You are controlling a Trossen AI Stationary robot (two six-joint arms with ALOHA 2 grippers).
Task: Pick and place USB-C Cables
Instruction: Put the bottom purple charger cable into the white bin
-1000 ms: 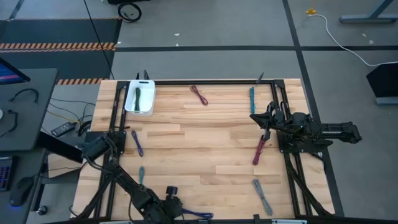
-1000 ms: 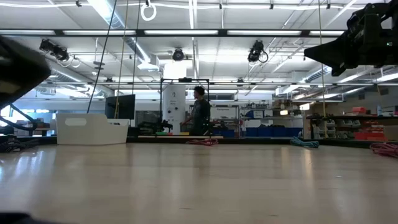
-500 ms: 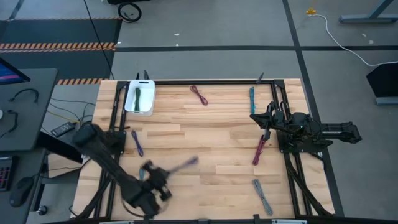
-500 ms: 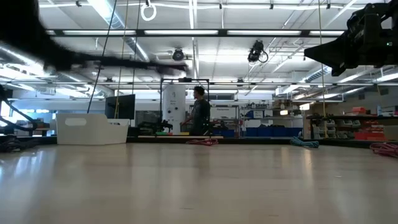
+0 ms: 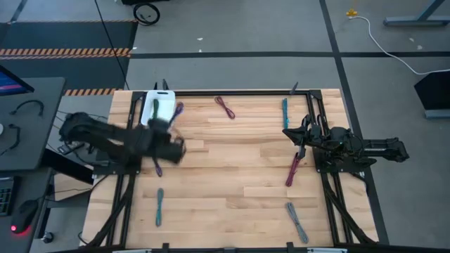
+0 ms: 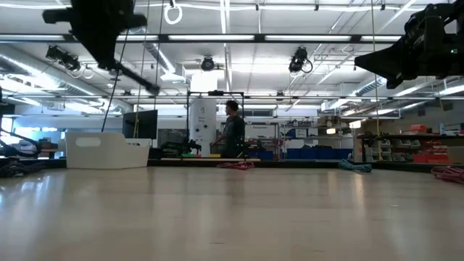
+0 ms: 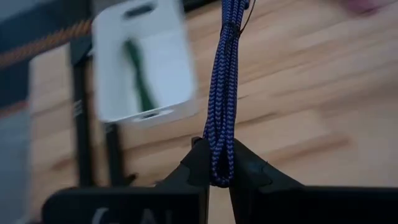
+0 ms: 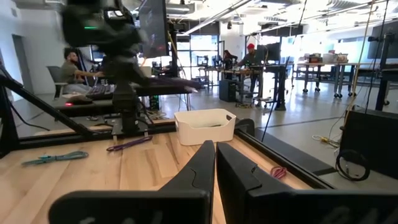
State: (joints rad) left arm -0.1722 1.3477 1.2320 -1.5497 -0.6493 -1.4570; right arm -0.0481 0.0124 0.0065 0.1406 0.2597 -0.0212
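Note:
My left gripper is raised over the table's far left part, beside the white bin, and is shut on a blue braided USB-C cable. A green cable lies in the bin. In the low view the arm hangs high with the cable slanting below it. My right gripper waits, shut, above the table's right side, near a maroon cable. My left gripper pinches the blue cable bundle at one end between its two fingers. The bundle runs straight on past the fingertips, along the fingers. It is lifted clear of the table, its free end near the bin's edge.
Loose cables lie on the wood: purple, teal, grey, maroon and teal near the far edge. Black frame rails run along both sides. People are in the room behind the table.
My left gripper has swung from the table's near edge up and toward the far left, to beside the bin, turning as it went. The blue cable has been lifted clear off the near edge and carried along. The right arm has kept still.

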